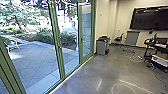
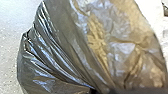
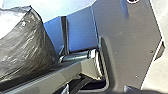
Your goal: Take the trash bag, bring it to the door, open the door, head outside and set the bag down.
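The trash bag (image 2: 100,45), dark and translucent, looms large in the left wrist view. Its folds draw together at my left gripper (image 2: 93,90), which is shut on the gathered plastic. In the right wrist view a shiny side of the trash bag (image 3: 27,45) appears beside the robot's own dark plate and bar. Green-framed glass doors (image 1: 57,40) stand to the left in the head view, with paving visible through the panes. One handle (image 1: 81,40) is on the farther frame.
Beyond the glass are a paved patio (image 1: 37,60), a white chair (image 1: 12,45) and bushes (image 1: 50,37). Indoors, grey bins (image 1: 102,47) stand by the wall near the doors. A wall screen (image 1: 150,18), a desk (image 1: 160,46) and cables on the floor (image 1: 136,60) are at the right.
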Controlling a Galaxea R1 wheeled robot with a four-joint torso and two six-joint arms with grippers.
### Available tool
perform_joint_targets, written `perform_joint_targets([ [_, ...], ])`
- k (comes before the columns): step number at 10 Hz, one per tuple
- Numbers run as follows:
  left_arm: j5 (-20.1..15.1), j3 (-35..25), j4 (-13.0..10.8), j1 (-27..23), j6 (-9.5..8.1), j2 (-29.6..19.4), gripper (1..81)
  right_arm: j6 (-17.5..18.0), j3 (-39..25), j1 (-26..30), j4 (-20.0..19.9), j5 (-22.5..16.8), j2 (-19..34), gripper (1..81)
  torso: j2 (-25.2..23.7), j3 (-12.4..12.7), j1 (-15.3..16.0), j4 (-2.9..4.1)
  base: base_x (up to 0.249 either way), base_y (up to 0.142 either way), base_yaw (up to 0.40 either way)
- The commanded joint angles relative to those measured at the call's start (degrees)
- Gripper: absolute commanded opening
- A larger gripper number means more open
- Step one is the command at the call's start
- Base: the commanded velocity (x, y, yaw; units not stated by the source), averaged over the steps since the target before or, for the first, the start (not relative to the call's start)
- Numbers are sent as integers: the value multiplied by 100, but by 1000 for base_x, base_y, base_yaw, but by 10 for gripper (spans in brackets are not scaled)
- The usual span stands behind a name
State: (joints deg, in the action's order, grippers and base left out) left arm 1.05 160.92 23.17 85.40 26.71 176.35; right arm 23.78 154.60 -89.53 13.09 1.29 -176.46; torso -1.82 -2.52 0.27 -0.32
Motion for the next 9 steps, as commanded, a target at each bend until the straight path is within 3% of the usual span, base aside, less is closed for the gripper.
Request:
perform_joint_targets([
  [1,-360,-7,-50,-291,10,24,10,-40,-54,229,44,-296,-76,811,0,0,0,2,153,-72,0],
  [9,-360,-7,-50,-282,10,32,10,-40,-54,237,45,-296,-85,811,0,0,0,0,156,-73,0],
])
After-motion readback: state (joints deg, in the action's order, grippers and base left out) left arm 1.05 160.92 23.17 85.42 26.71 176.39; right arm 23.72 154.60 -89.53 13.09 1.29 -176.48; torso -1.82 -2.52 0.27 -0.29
